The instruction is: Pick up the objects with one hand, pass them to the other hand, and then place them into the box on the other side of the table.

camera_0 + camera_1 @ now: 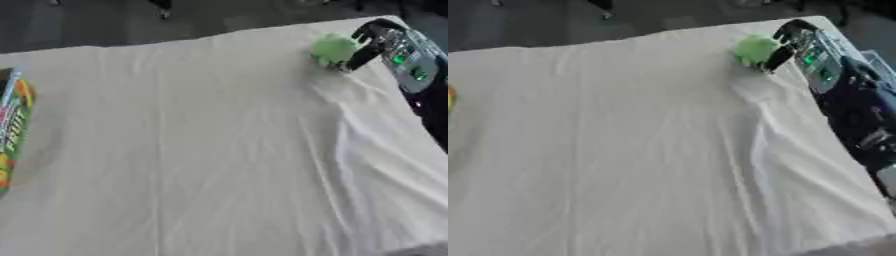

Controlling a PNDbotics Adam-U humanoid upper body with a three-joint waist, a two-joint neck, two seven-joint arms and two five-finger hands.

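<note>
A small light-green round object [332, 49] lies at the far right of the table on the white cloth [219, 150]. My right hand [378, 41] comes in from the right edge, and its dark fingers [785, 42] curl around the green object's right side, touching it. The object rests on the cloth. A colourful box [12, 127] shows at the left edge of the table, only partly in view. My left hand shows in neither view.
The cloth is wrinkled, with folds running from the green object toward the near right corner. The table's far edge [175, 42] meets a dark floor. My right forearm [855, 110] lies along the table's right edge.
</note>
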